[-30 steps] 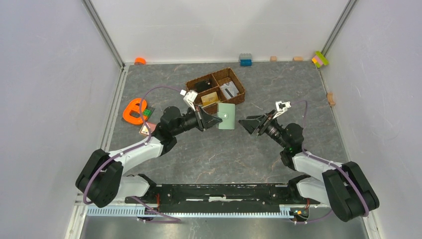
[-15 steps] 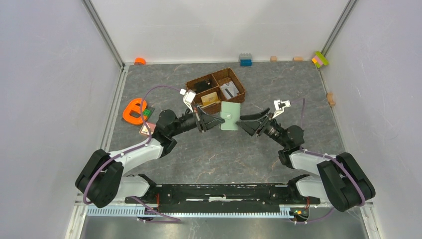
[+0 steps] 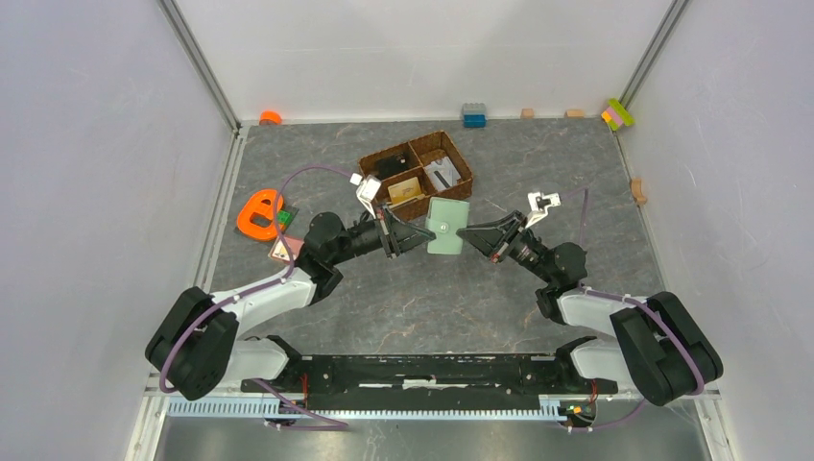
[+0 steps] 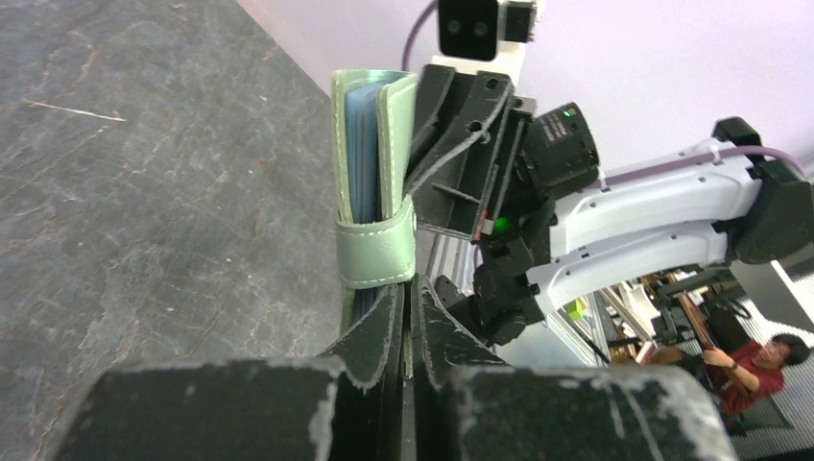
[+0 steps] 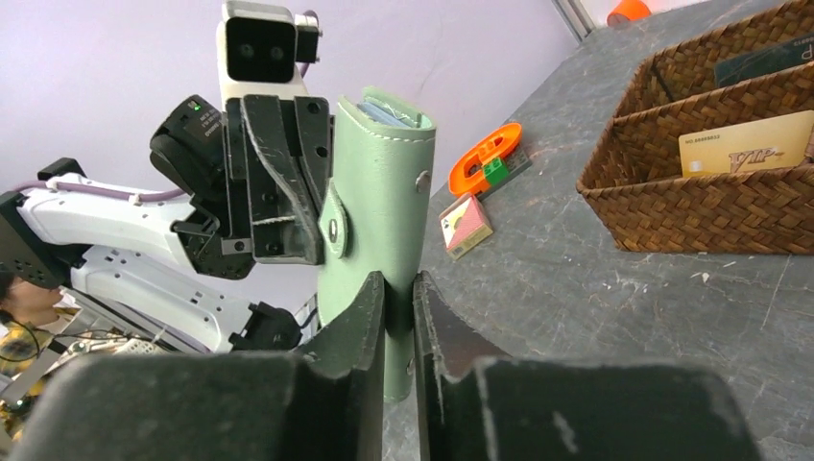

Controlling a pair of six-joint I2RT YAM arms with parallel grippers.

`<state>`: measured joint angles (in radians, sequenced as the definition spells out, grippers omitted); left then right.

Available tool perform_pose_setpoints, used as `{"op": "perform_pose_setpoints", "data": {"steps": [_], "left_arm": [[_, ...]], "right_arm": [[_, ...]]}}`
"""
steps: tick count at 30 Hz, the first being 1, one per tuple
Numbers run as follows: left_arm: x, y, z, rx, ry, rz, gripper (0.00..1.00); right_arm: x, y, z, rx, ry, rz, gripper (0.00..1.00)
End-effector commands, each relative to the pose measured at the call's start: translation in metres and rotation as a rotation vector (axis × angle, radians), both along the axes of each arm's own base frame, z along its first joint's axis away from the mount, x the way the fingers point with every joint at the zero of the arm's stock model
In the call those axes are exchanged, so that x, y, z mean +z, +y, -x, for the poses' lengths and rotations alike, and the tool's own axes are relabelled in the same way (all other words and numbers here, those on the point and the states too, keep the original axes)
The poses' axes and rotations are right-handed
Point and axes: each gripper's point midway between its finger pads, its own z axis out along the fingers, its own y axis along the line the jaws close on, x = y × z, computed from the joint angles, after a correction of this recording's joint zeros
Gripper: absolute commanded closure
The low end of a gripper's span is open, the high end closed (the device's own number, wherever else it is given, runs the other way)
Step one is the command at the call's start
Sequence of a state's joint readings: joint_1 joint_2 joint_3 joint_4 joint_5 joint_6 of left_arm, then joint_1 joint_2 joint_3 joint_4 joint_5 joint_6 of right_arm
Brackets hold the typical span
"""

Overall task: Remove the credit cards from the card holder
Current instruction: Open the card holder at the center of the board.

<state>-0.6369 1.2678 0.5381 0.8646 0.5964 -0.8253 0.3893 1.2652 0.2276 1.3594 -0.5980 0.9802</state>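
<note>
Your left claw (image 4: 407,293) is pinched nearly shut on one edge of the sage-green card holder (image 4: 371,182). Its two fingers have only a thin slit between them. Your right claw (image 5: 397,286) is clamped the same way on the opposite edge. In the right wrist view, the left claw (image 5: 280,187) sits against the far side of the card holder (image 5: 382,173), right by the strap.

The card holder is held flat between the two claws, with its covers folded together. In the left wrist view its strap wraps across the open edge, and pale blue lining shows between the covers. I cannot see any card inside it.

From above, the left claw (image 3: 411,236) and right claw (image 3: 477,237) meet at the card holder (image 3: 445,227) in the middle of the frame. It lies just below and right of the brown wicker basket (image 3: 459,165).

A tan credit card (image 5: 749,146) printed VIP lies in the basket's nearest compartment. The basket stands on the grey marbled desk (image 3: 538,163).

At centre left of the top view an orange letter-e shape (image 3: 255,214) lies flat, with a small green block (image 5: 496,170) against it. A small pink box (image 5: 466,223) lies just beside them on the desk.
</note>
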Motion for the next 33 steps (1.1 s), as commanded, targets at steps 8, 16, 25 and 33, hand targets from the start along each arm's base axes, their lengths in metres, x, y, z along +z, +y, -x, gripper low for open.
{"op": "perform_pose_setpoints", "data": {"steps": [8,16,25,33], "left_arm": [[-0.002,0.005,-0.024,0.137,-0.012,-0.069,0.9],[-0.015,0.005,-0.034,0.173,0.03,-0.121,0.79],[-0.031,0.023,-0.044,0.454,-0.071,-0.394,0.53],[-0.045,0.005,-0.043,0.475,-0.142,-0.58,0.52]], "right_arm": [[0.023,0.001,0.005,0.013,-0.095,-0.03,1.0],[0.021,0.001,0.003,-0.002,-0.098,-0.013,1.0],[-0.046,-0.02,-0.051,-0.257,0.122,0.286,1.0],[-0.053,-0.008,-0.052,-0.228,0.135,0.33,1.0]]}}
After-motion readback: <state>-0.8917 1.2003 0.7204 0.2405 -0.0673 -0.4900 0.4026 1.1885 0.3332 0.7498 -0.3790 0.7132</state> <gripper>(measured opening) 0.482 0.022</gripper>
